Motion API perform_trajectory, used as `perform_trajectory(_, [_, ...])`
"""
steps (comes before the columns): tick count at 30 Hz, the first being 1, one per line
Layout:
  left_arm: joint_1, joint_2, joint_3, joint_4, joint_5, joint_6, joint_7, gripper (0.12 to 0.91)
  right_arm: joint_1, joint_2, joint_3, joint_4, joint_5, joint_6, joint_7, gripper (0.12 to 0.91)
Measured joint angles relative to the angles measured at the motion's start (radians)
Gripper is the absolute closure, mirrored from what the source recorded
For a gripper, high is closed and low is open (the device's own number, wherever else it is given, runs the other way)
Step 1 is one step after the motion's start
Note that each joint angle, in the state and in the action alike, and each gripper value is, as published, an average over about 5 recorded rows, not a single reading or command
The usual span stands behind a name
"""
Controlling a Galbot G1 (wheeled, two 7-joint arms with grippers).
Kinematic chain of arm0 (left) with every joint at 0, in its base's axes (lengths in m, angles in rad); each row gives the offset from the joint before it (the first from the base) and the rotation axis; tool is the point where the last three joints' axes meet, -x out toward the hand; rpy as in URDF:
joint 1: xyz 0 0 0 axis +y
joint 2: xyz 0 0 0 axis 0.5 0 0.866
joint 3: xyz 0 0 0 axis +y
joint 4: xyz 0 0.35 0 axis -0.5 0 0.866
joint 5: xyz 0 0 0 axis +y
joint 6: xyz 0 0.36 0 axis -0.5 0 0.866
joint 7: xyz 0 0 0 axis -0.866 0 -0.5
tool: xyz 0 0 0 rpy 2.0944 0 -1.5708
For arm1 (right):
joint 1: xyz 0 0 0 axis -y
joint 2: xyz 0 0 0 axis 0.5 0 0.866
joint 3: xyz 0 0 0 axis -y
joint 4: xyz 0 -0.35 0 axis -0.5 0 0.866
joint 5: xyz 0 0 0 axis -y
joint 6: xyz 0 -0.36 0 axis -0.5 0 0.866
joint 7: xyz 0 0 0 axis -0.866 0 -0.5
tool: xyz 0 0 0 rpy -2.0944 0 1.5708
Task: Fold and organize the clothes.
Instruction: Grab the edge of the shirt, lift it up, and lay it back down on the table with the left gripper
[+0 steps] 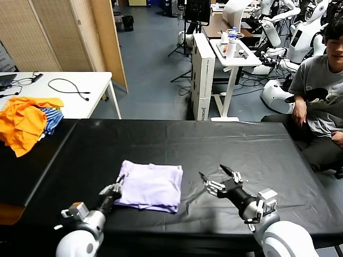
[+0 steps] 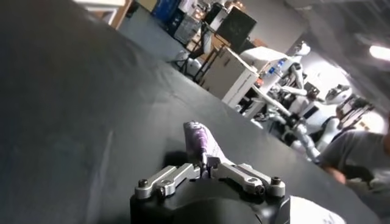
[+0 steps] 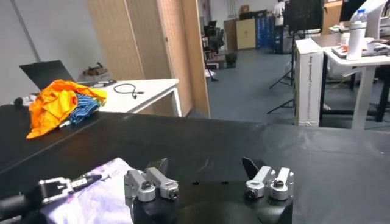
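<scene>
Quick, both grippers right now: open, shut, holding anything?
Left gripper: shut on the near left edge of the lavender T-shirt.
Right gripper: open, holding nothing, just right of the shirt over the black table.

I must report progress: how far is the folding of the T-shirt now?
Mostly done: the T-shirt lies folded in a compact rectangle on the black table. In hand: the left gripper pinches its left edge. The right gripper hovers open beside it. Left: perhaps tidying it away.

Robotics lab (white robots [image 1: 300,32] parked)
</scene>
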Motion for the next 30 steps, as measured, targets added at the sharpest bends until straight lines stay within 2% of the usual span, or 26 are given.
perform_trajectory(6, [0.024, 0.110, -0.073, -0.025, 0.076, -0.024, -0.012, 0.840, -0.008, 0.011, -0.002, -0.045, -0.019, 0.017, -0.012, 0.118])
perform_trajectory(12, [0.060, 0.262, -0.201, -0.027, 0.079, -0.037, -0.021, 0.840, 0.003, 0.012, -0.006, -0.075, -0.024, 0.023, -0.019, 0.118])
perform_trajectory(15, [0.079, 0.329, -0.269, -0.041, 0.114, -0.041, -0.025, 0.840, 0.002, 0.012, -0.006, -0.081, -0.027, 0.027, -0.023, 0.118])
perform_trajectory(20, [0.103, 0.373, -0.334, -0.103, 0.192, -0.033, -0.035, 0.840, -0.011, 0.014, 0.002, -0.086, -0.032, 0.036, -0.030, 0.118])
perform_trajectory(24, [0.092, 0.343, -0.290, -0.165, 0.209, 0.004, -0.064, 0.840, -0.023, 0.017, 0.014, -0.082, -0.038, 0.040, -0.039, 0.118])
perform_trajectory(30, [0.044, 0.225, -0.096, -0.210, 0.187, 0.048, -0.110, 0.840, -0.053, 0.024, 0.033, -0.060, -0.049, 0.040, -0.040, 0.118])
